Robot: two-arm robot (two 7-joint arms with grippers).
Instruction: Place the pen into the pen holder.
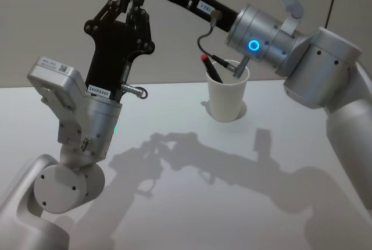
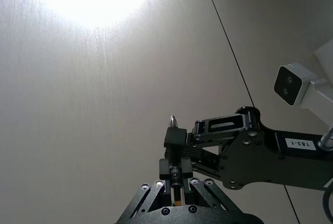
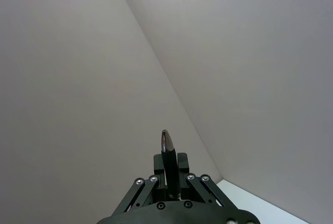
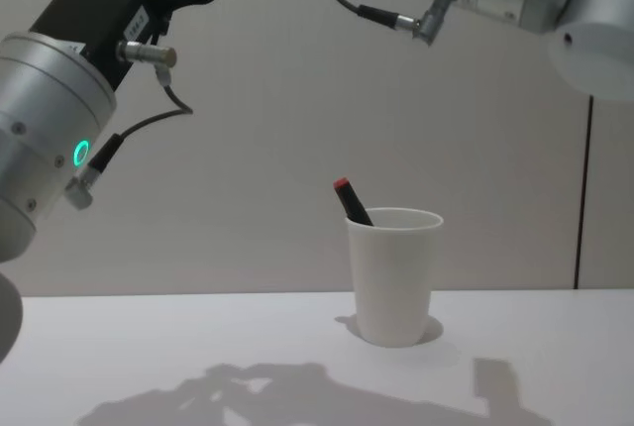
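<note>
A black pen (image 3: pixel 167 156) with a silver tip (image 2: pixel 173 122) is held high above the table, pointing up. My left gripper (image 2: pixel 176 179) grips its lower part from below, raised at the upper left (image 1: pixel 132 3). My right gripper (image 3: pixel 170 169) reaches across from the right (image 2: pixel 177 140) and is closed on the same pen just above the left one's fingers. The pen holder (image 1: pixel 228 96), a white paper cup, stands on the table well below and to the right of both grippers (image 4: pixel 394 272).
Leaning inside the cup is another black pen with a red cap (image 1: pixel 210 67), its end poking over the rim (image 4: pixel 352 200). The white table (image 1: pixel 174 203) lies bare around the cup. A plain wall rises behind.
</note>
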